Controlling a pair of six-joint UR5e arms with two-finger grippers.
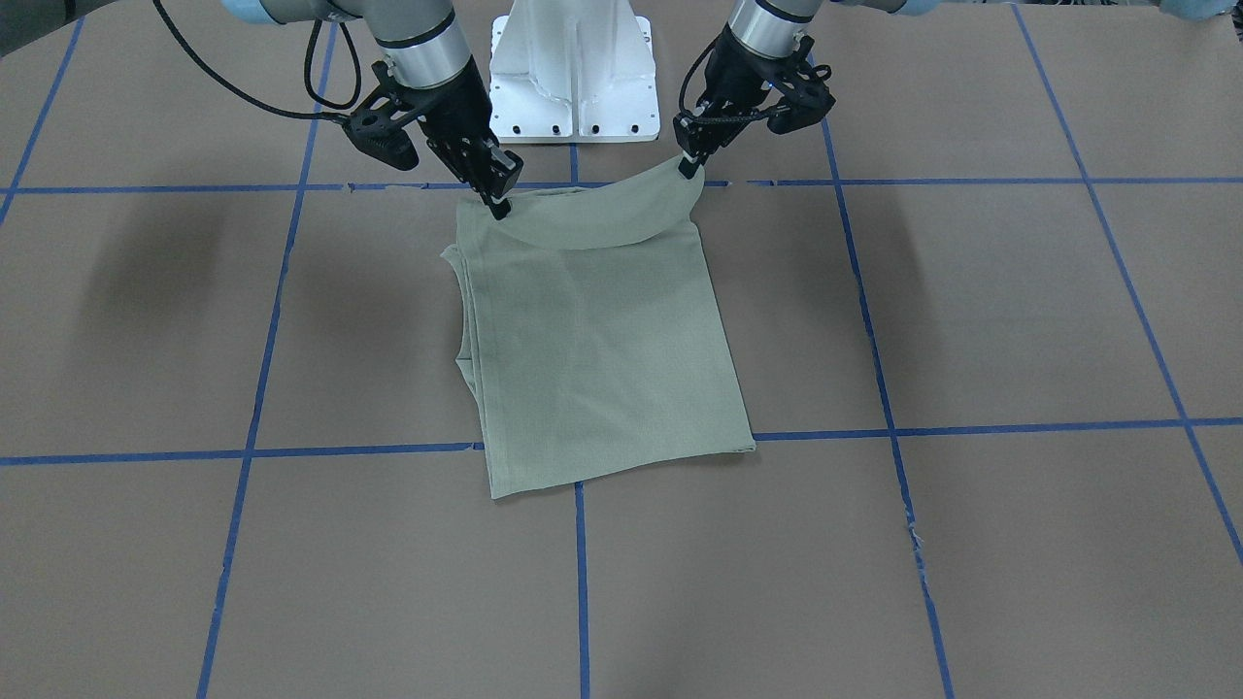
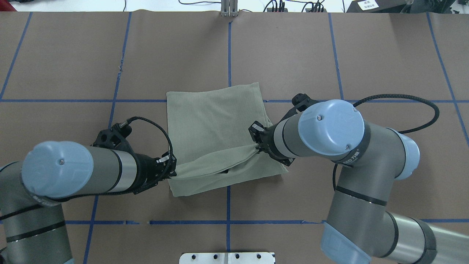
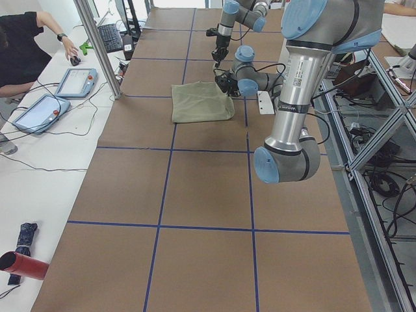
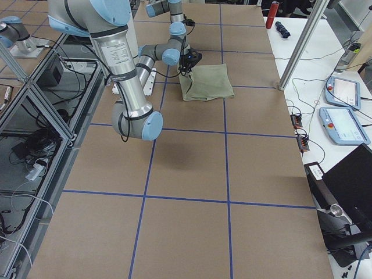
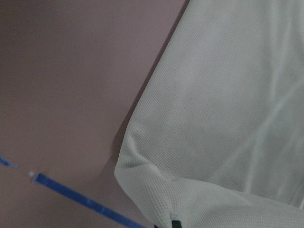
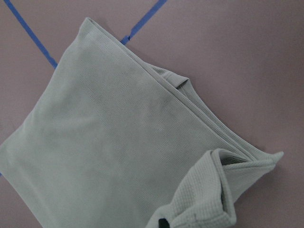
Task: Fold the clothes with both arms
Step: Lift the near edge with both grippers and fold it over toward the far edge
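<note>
The sage-green shirt lies folded into a rectangle on the brown table, with its edge nearest the robot lifted. My left gripper is shut on one corner of that edge, and my right gripper is shut on the other. The held edge hangs between them as a sagging band. From overhead the left gripper and right gripper hold the cloth slightly above the table. The left wrist view shows the pinched corner. The right wrist view shows bunched knit fabric at the fingers.
The white pedestal base stands just behind the shirt on the robot's side. Blue tape lines grid the table. A metal pole, tablets and an operator are beside the table's far edge.
</note>
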